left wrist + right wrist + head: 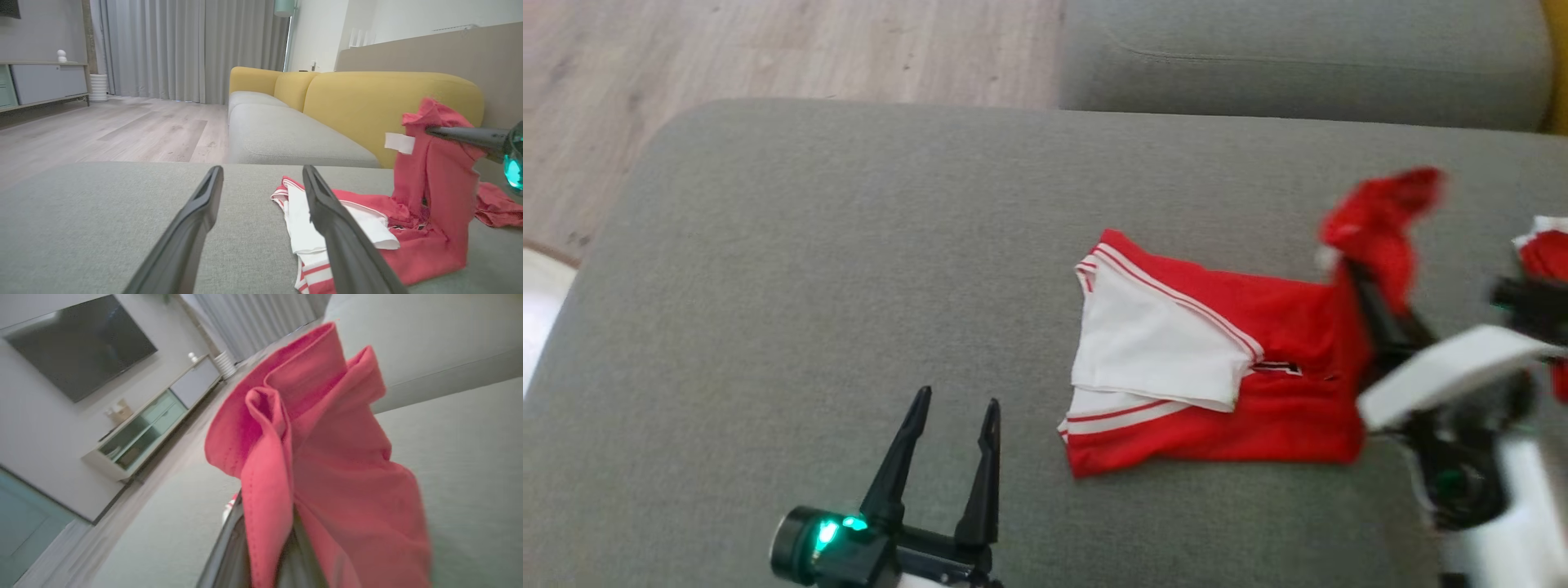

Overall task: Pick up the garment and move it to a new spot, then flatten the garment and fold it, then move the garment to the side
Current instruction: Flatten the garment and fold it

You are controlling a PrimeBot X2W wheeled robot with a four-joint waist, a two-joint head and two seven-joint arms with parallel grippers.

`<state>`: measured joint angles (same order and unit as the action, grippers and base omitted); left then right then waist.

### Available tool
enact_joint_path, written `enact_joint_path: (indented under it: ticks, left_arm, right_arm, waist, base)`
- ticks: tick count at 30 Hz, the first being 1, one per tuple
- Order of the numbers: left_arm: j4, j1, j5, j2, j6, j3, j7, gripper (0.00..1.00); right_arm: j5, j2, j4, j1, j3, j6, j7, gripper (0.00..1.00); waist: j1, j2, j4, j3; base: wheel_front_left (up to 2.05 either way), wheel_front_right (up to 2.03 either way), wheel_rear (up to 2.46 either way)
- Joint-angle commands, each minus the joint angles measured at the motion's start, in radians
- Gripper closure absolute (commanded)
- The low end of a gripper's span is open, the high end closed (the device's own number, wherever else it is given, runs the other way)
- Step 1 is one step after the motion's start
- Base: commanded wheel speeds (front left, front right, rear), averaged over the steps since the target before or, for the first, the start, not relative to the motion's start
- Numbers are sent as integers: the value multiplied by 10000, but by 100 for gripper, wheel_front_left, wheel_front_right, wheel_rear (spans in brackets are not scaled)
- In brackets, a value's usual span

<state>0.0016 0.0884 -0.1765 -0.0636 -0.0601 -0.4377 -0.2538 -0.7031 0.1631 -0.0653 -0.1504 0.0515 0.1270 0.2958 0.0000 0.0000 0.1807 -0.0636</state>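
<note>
1. Head view: the fold of the red jersey (pixel 1217 408) pinched at the tips of the right gripper (pixel 1347 268) is motion-blurred.
2. Right wrist view: that bunched fabric hides the gripper's fingertips.
3. The black marking (pixel 1278 369) left of the gripper is too small to read.
4. Right of the gripper, red-and-white fabric (pixel 1543 245) runs off the frame edge.

Soft, even light across all three views, no glare. Shadows barely show on the grey cushion (pixel 849 286). The garment (pixel 1282 400) smears with motion blur at its raised end; right wrist view is soft throughout, edges stretched.
</note>
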Motion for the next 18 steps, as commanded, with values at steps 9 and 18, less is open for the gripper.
enact_joint_path:
  ticks: [9,18]
  left_arm:
    - [-218,-546,-370,132,-119,-182,-80,0]
    - [-199,-519,-506,132,-348,47,-80,0]
  right_arm:
    - [348,-828,-1045,-968,2215,37,202,59]
    - [-274,-1060,-1012,-788,3131,37,-1235,0]
  waist:
    - [0,0,980,-183]
    - [0,0,642,-3]
  base:
    - [0,0,0]
    - [0,0,0]
